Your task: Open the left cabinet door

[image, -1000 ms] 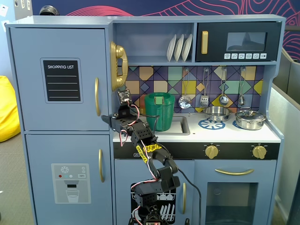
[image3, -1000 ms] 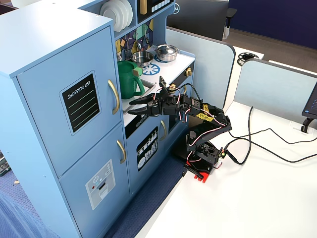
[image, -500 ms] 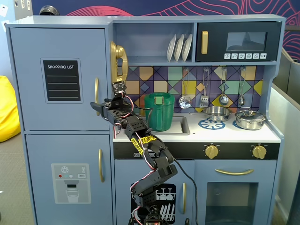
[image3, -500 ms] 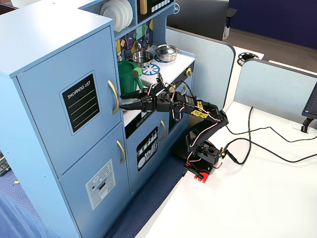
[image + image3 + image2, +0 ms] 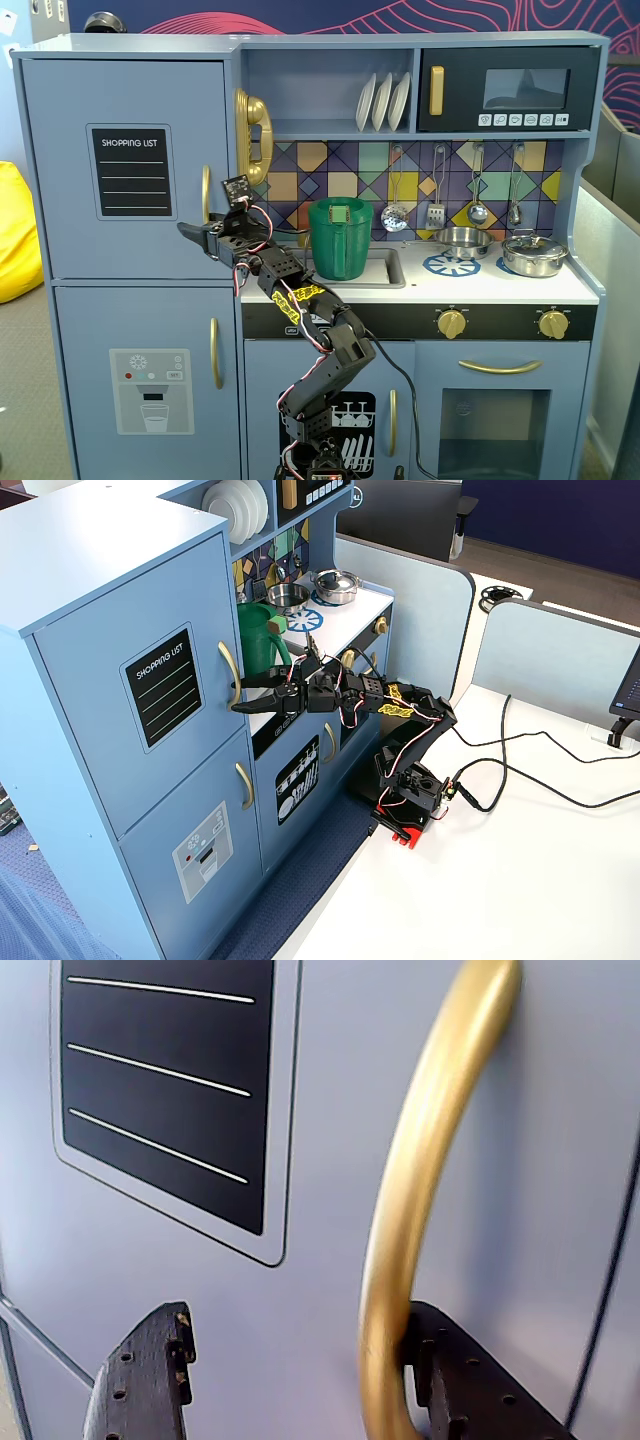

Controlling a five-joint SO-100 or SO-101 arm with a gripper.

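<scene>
Left cabinet door [image 5: 125, 165] closed; end effector [image 5: 300, 1380] partly open w/ handle [image 5: 420, 1200] between fingers, so clench low, then pull outward along hinge arc.

I see a white tabletop [image 5: 520, 880] in a fixed view, carrying my arm's red-and-black base [image 5: 408, 802] near its left edge. A black cable [image 5: 540, 780] trails from the base across the surface toward the right. The toy kitchen [image 5: 90, 560] stands beside it on blue carpet [image 5: 300, 870].
</scene>
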